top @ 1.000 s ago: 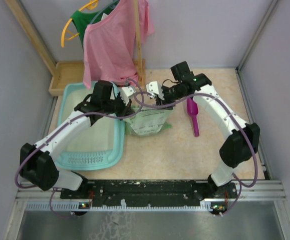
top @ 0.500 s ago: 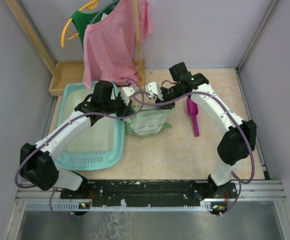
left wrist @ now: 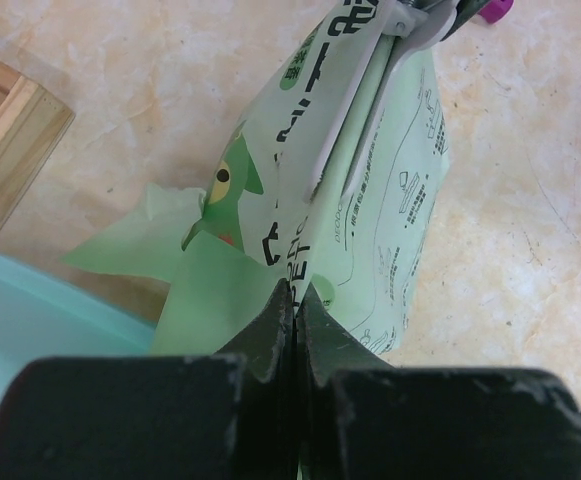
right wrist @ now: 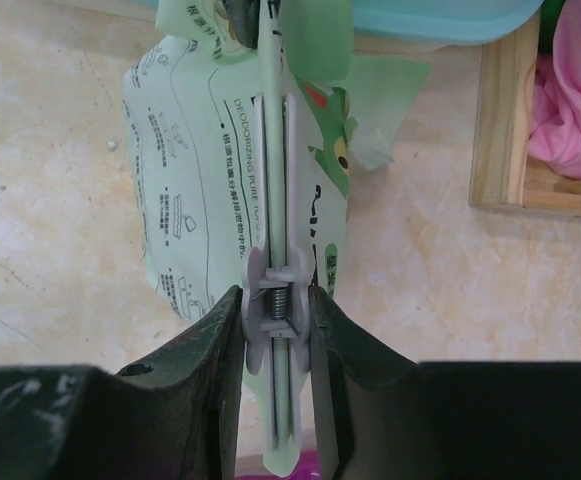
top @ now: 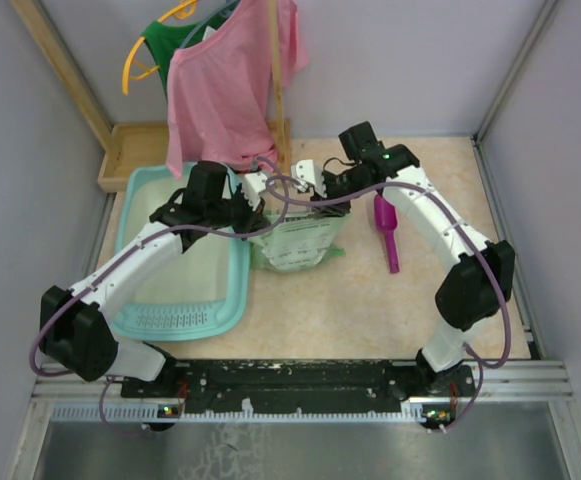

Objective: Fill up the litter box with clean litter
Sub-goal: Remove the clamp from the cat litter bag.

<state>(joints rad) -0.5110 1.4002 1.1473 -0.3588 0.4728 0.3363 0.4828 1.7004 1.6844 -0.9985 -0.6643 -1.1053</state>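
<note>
– While your left gripper (left wrist: 292, 300) is pinched flat on a folded corner of the bag (left wrist: 370, 220) and your right gripper (right wrist: 275, 305) is clamped on the spring end of the sealing clip (right wrist: 278, 150), mind how you pull
– What goes wrong if I tug hard?
– If you drag the clip sideways, the bag may tear at the thin corner you hold, or tip over. Any spill would then land on the table (top: 370, 310), because the bag stands just beside the litter box (top: 130, 215), not over it. Your right fingers could also slip off the clip's narrow hinge
– Where is the clean litter?
– You cannot see any. It is likely sealed inside the bag, and the box's whitish base shows no granules
– And the count?
– You have 2 grippers, 1 bag, 1 clip, 1 litter box and 1 magenta scoop (top: 388, 232) lying apart on the right
</note>
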